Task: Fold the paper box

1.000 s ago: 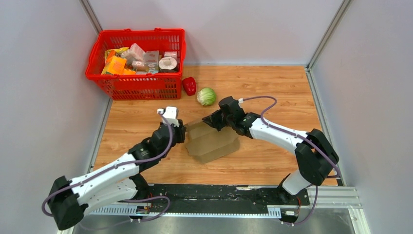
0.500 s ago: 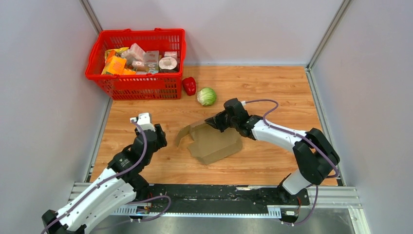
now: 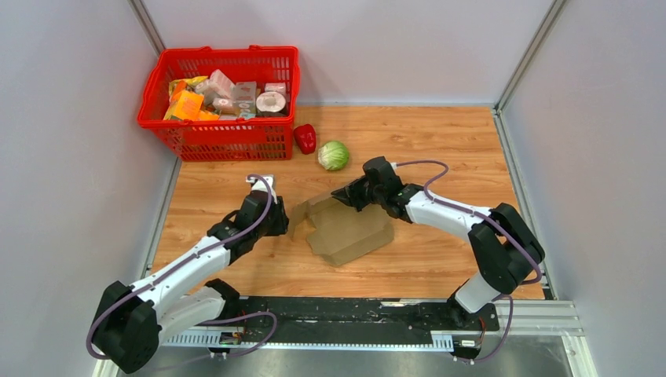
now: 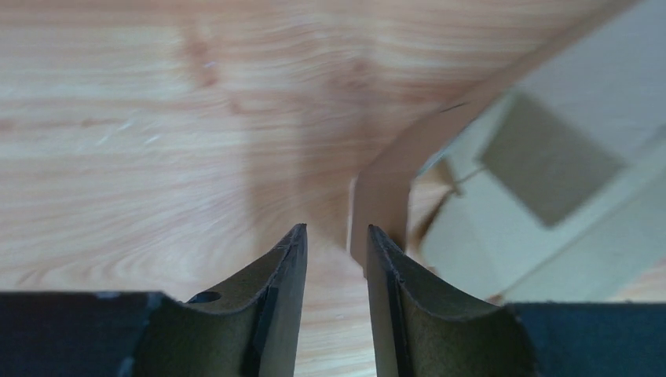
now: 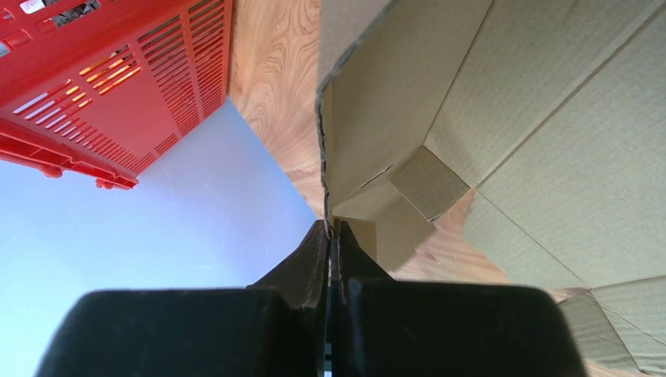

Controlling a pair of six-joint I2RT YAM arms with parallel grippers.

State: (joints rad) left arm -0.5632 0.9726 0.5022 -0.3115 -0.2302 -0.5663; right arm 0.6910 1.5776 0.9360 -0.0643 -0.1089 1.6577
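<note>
While the red mesh basket (image 3: 220, 135) stands in the far left corner of the bench (image 3: 448, 149), filled with small packages (image 3: 228, 96), we see the left hand (image 4: 335, 229) low over the wood, just beside the raised left flap of the paper box (image 3: 349, 234). Its fingers (image 4: 275, 287) stand a narrow gap apart, with nothing between them. Farther back, a red pepper (image 3: 305, 138) and a green cabbage (image 3: 333, 155) lie side by side near the basket. The paper box lies mid-bench, partly unfolded, with its flaps up. At its far edge, the right hand (image 5: 330, 228) pinches a standing cardboard wall, closed tight on it.
</note>
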